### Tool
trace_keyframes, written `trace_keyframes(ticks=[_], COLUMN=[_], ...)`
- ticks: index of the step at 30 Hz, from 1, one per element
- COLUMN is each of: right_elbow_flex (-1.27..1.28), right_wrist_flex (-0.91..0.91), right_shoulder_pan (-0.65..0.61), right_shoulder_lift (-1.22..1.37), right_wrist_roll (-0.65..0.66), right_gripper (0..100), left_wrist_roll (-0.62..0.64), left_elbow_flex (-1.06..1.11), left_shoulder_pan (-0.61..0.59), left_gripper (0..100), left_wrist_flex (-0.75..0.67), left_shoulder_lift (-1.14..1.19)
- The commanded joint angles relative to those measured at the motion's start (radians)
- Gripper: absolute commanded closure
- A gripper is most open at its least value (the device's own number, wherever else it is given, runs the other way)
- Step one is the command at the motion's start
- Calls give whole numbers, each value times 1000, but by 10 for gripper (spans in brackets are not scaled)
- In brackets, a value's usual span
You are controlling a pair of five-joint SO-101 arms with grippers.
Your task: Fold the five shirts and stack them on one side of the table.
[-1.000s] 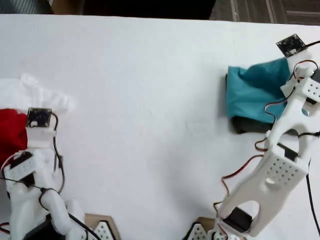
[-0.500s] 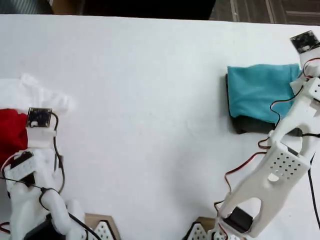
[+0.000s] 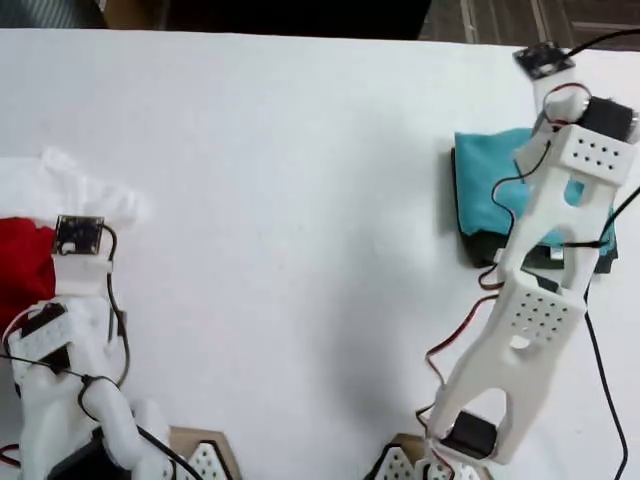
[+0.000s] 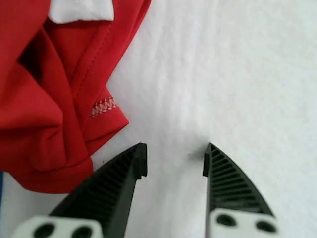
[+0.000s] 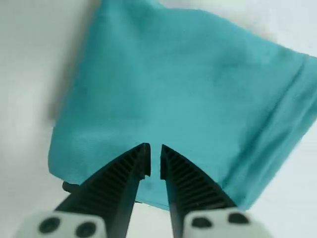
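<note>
A folded teal shirt (image 3: 485,185) lies at the table's right side on top of a dark folded shirt (image 3: 492,252). The right arm (image 3: 560,200) stretches over this stack. My right gripper (image 5: 155,161) hovers above the teal shirt (image 5: 188,89), its jaws shut to a thin slit with nothing between them. At the left edge a crumpled red shirt (image 3: 20,265) lies against a white shirt (image 3: 85,190). My left gripper (image 4: 174,159) is open just above the white surface, beside the hem of the red shirt (image 4: 54,99).
The white table (image 3: 300,150) has wide bare room in its middle and back. Both arm bases (image 3: 200,460) stand at the front edge. A dark floor lies beyond the far edge.
The right arm has swung from the table's right edge inward and toward the far side, over the teal shirt. The left arm has not moved.
</note>
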Motion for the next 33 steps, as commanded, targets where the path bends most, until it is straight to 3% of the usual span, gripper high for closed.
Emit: trace_keyframes(ticks=[1,8,18,25,33], right_elbow_flex=[121,381,621,660,667], right_wrist_flex=[7,-8,-214,-206,-180], right_shoulder_pan=[-39,-74,97,101,28], right_shoulder_lift=[-99,-231,-245,-295,-579], right_wrist_roll=[-11,-9,92,92,84], right_gripper=[977,977,977,977,977], left_wrist_roll=[3,3,3,3,3], left_elbow_flex=[1,1,1,1,1], left_shoulder_pan=[0,0,0,0,0], left_gripper=[797,797,797,797,797], left_wrist_flex=[-21,-21,-21,-21,-21], left_shoulder_lift=[-14,-14,-14,-14,-14])
